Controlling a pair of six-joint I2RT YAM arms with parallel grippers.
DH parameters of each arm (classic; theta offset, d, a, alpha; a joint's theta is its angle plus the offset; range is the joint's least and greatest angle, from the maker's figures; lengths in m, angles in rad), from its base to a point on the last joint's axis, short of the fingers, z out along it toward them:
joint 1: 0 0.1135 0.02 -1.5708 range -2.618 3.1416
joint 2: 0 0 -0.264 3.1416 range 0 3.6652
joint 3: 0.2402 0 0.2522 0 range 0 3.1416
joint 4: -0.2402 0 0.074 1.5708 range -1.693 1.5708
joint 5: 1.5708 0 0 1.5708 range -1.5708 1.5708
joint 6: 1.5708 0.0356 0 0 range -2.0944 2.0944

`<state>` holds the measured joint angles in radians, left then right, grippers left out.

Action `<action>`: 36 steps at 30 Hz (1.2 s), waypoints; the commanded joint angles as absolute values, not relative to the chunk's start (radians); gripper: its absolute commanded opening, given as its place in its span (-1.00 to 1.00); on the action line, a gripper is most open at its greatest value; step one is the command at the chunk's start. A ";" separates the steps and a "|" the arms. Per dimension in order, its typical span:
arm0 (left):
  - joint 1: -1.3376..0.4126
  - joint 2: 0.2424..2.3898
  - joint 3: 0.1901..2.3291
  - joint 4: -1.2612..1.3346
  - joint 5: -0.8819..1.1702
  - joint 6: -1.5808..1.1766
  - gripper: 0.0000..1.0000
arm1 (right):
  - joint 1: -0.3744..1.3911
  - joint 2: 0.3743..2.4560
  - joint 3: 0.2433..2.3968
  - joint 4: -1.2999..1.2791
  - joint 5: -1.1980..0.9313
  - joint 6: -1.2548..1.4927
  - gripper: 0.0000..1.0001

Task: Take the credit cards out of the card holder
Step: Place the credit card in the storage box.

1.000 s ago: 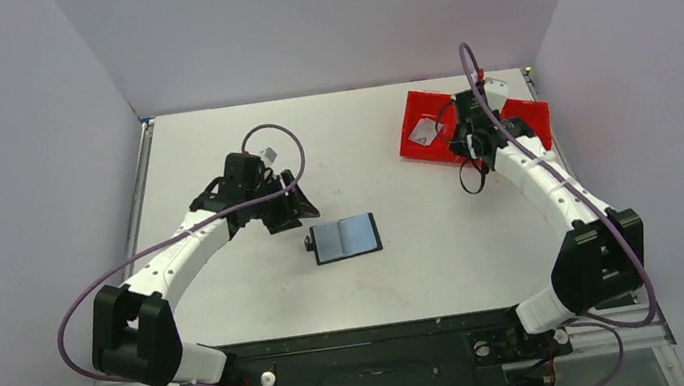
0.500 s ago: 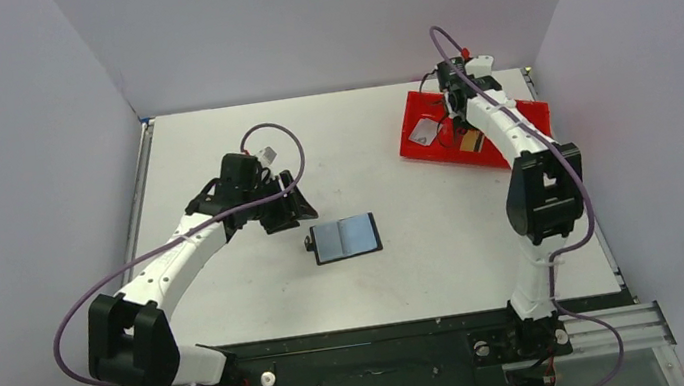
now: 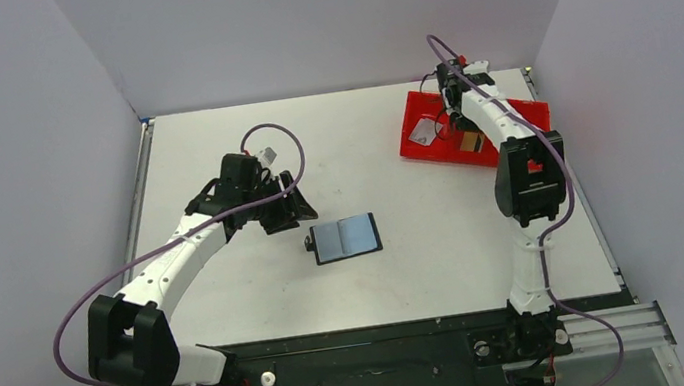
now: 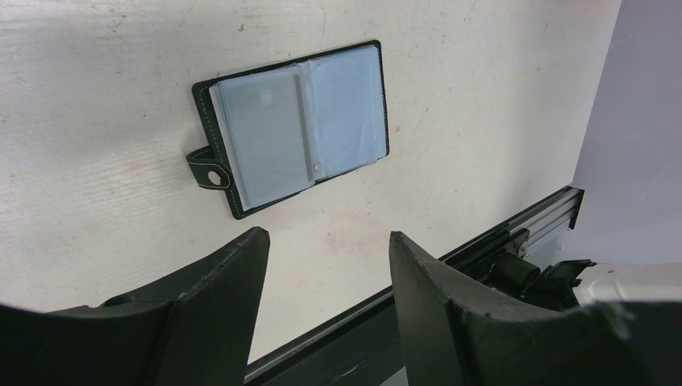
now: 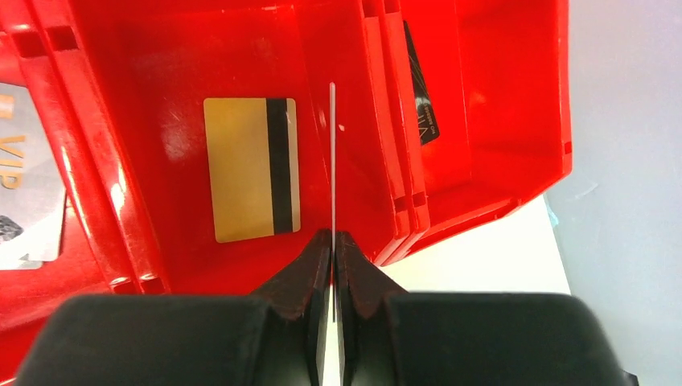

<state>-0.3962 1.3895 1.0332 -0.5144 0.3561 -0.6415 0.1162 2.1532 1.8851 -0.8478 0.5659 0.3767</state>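
Observation:
The card holder [image 3: 346, 238] lies open on the table, showing clear bluish sleeves, also in the left wrist view [image 4: 293, 125]. My left gripper [image 3: 292, 210] is open and empty [image 4: 326, 241], just left of the holder. My right gripper [image 3: 456, 122] is shut [image 5: 333, 235] on a thin card seen edge-on [image 5: 332, 161], held over the middle compartment of the red tray [image 5: 499, 121]. A gold card with a dark stripe [image 5: 251, 169] lies in that compartment. A silver-grey card [image 5: 24, 193] lies in the left compartment, a black card [image 5: 420, 88] in the right one.
The red tray [image 3: 529, 116] stands at the back right near the table's edge. The right arm stands tall and reaches over the tray. White walls close in the table on three sides. A black rail [image 4: 482, 241] runs along the near edge.
The right arm has come down and drawn its gripper toward the tray's back, uncovering the gold card in the middle compartment. The left arm and the card holder have not moved.

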 commanded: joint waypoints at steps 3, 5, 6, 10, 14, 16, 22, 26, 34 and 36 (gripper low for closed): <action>-0.390 1.359 1.047 -0.492 0.371 -0.629 0.09 | 0.103 2.184 1.965 -0.876 0.608 0.350 -0.83; -0.390 1.359 1.042 -0.486 0.373 -0.634 0.09 | 0.103 2.186 1.980 -0.888 0.603 0.350 -0.70; -0.390 1.359 1.040 -0.483 0.374 -0.636 0.09 | 0.103 2.180 1.983 -0.893 0.601 0.352 -0.56; -0.390 1.360 1.039 -0.480 0.375 -0.639 0.09 | 0.103 2.140 1.993 -0.899 0.573 0.362 -0.28; -0.390 1.362 1.039 -0.480 0.372 -0.638 0.09 | 0.106 2.070 1.993 -0.906 0.510 0.389 -0.15; -0.390 1.364 1.039 -0.480 0.372 -0.639 0.09 | 0.107 2.039 1.981 -0.905 0.483 0.404 -0.13; -0.390 1.364 1.033 -0.478 0.370 -0.643 0.09 | 0.117 1.913 1.885 -0.874 0.345 0.456 -0.02; -0.390 1.360 1.023 -0.471 0.370 -0.648 0.09 | 0.129 1.808 1.765 -0.812 0.242 0.503 0.03; -0.390 1.363 1.004 -0.464 0.355 -0.651 0.09 | 0.239 1.611 1.509 -0.695 0.172 0.576 0.14; -0.390 1.364 0.998 -0.464 0.351 -0.650 0.09 | 0.271 1.568 1.454 -0.662 0.152 0.595 0.21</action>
